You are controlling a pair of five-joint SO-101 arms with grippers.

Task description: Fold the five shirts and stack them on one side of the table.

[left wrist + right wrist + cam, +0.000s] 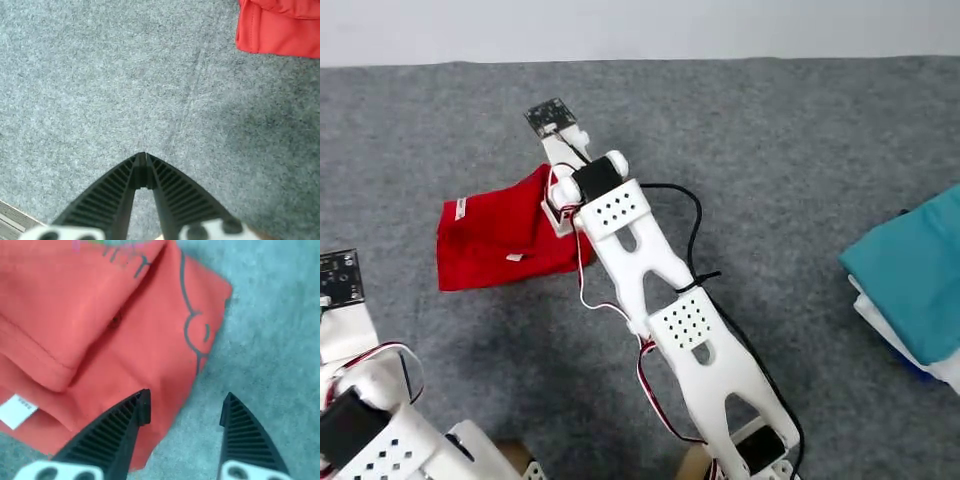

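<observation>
While left hand (145,156) rests closed at lower left, nearer right hand (187,396) hangs open over right edge of red shirt (490,245).

There are two arms, the left arm (365,430) and the right arm (665,300), one red shirt (495,245) partly beneath the right gripper's (185,405) spread jaws, and one stack (910,290), well away from them, showing three layers: teal, white, blue.

White arms, black claws
Right arm (685,325) and left arm (380,450), at seven o'clock: perforated white shells, black motors, red-white-black cables; ribbed black claw fingers (120,425).
</observation>
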